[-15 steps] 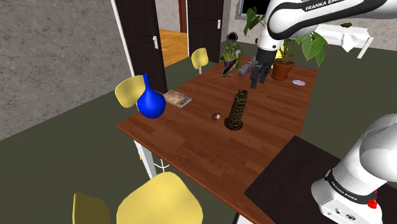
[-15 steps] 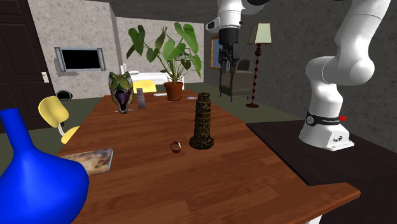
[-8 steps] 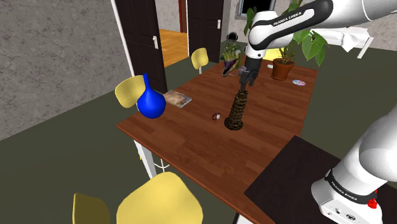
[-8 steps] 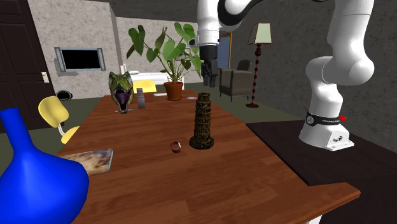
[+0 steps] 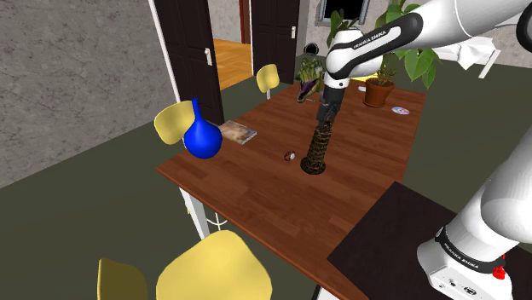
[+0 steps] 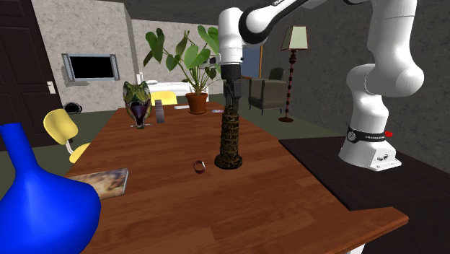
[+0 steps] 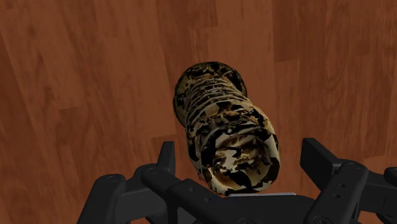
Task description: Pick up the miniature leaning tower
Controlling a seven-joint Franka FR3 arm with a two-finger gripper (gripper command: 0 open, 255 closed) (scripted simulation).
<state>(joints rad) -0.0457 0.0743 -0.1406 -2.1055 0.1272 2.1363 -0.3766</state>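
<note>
Okay, we have the gripper [image 6: 231,103] straddling the top of the miniature tower [image 6: 230,144], fingers spread and not touching it. Tower stands mid-table [image 5: 256,192]. We judge top-down suits it: the narrow top fits between the fingers.

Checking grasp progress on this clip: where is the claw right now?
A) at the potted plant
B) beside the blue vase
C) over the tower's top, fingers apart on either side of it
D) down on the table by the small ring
C: the claw hangs over the top of the miniature tower, and the wrist view shows its fingers standing apart on either side of that top, not clasping it.
</note>
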